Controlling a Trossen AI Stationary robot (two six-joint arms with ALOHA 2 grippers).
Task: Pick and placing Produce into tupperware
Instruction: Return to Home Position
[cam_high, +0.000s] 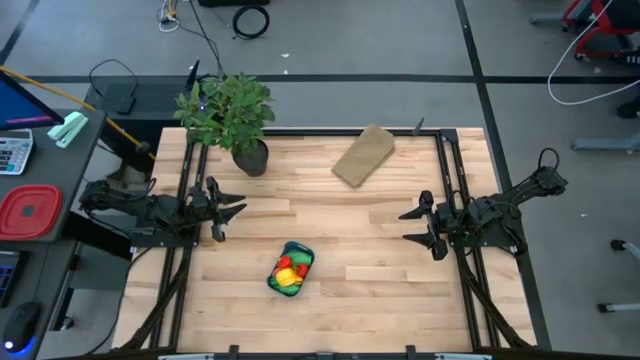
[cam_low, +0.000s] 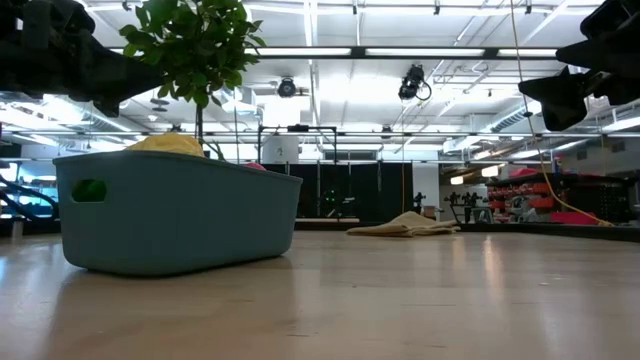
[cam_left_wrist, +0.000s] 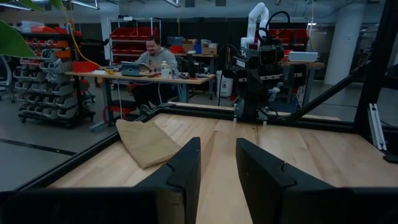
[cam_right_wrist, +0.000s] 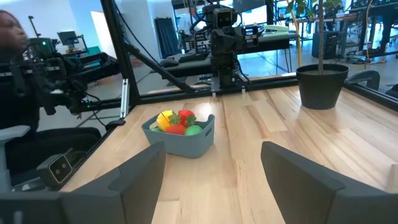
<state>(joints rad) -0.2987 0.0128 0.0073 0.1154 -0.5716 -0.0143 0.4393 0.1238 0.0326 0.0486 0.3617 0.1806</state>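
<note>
Overhead, a pale wooden counter (cam_high: 380, 290) in a black frame has one dark arm at each side. The left tool (cam_high: 233, 211) and the right tool (cam_high: 405, 227) face each other across the boards, well apart. In the low view both hang above the counter, touching nothing.

In the left wrist view the left tool's two dark fingers (cam_left_wrist: 185, 167) stand apart with a narrow gap and nothing between them. The right tool's fingers (cam_right_wrist: 140, 174) are spread wide, also with nothing between them.

The tupperware (cam_high: 303, 250), a small blue tub with rounded corners, stands on the counter between the two tools. It is ahead of each and closer to the front edge than either, and it sits somewhat nearer the left tool. The produce (cam_high: 288, 272) lies heaped inside it. From the right wrist, yellow, red and green pieces show above the rim.

Ahead of the left tool and toward the back edge stands a potted leafy plant (cam_high: 228, 108). A flat tan folded cloth lies farther along that back edge, well clear of both tools. Behind the left arm, off the counter, a red square container (cam_high: 28, 212) rests on a side desk. Beyond the counter, a person (cam_left_wrist: 149, 59) sits at a workbench.
</note>
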